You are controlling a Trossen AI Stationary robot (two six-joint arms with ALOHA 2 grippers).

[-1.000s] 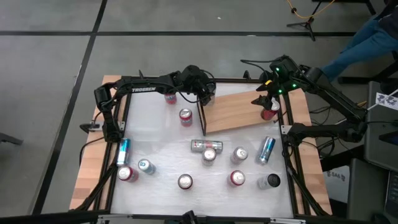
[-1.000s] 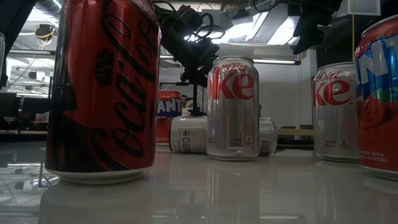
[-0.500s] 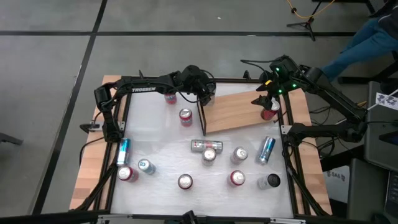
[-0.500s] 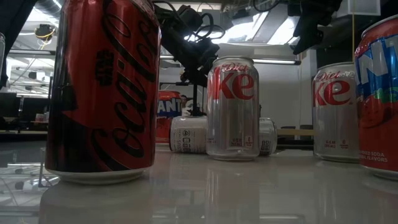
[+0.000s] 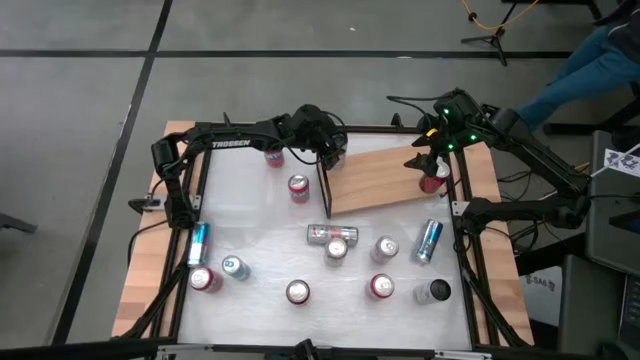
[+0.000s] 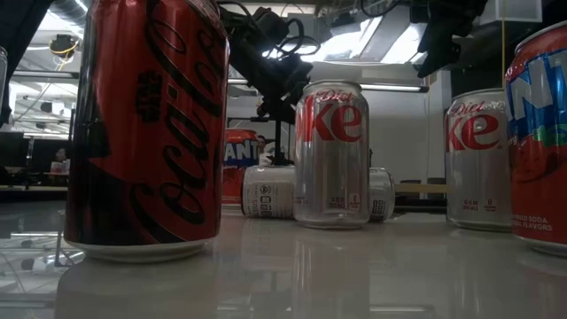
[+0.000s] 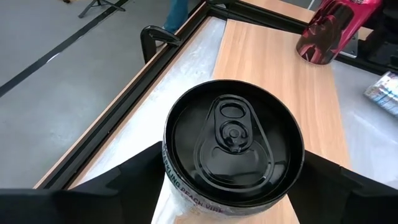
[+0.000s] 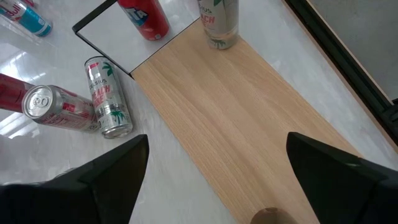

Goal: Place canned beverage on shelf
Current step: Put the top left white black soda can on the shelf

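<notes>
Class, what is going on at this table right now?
The left end effector straddles a black-topped can at the framed end of the wooden shelf. The right end effector hovers open over the shelf's other end, by a dark red can. More cans stand and lie across the white table.

I see a tripod (image 5: 492,38) on the grey floor (image 5: 80,110), and a person's blue trouser leg beyond the worktop (image 5: 260,215).
</notes>
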